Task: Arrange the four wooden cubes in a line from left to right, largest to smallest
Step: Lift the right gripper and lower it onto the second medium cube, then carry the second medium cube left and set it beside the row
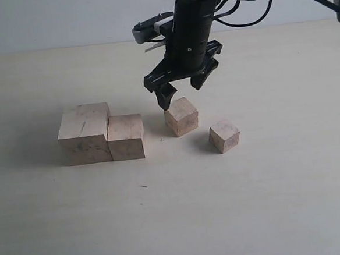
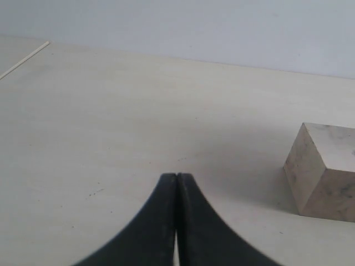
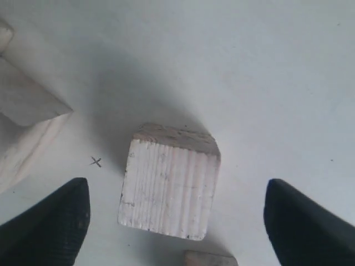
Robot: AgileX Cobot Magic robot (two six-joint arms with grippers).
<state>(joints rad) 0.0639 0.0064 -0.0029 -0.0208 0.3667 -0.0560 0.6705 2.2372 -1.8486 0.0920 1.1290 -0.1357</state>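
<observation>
The four wooden cubes rest on the pale table. The largest (image 1: pixel 84 133) and the second (image 1: pixel 126 136) stand touching at the left. The third (image 1: pixel 181 116) sits apart to their right, turned slightly, and the smallest (image 1: pixel 224 136) lies further right and nearer. My right gripper (image 1: pixel 181 93) hangs open just above the third cube (image 3: pixel 169 188), a finger on either side and clear of it (image 3: pixel 175 184). My left gripper (image 2: pixel 177 176) is shut and empty, well above the table. A smudged cube (image 2: pixel 324 172) stands off to one side of it.
A small pencilled cross (image 1: pixel 162 140) marks the table between the second and third cubes, also seen in the right wrist view (image 3: pixel 96 162). The second cube's corner (image 3: pixel 22 127) and a sliver of the smallest cube (image 3: pixel 209 259) border that view. A pale wall backs the table.
</observation>
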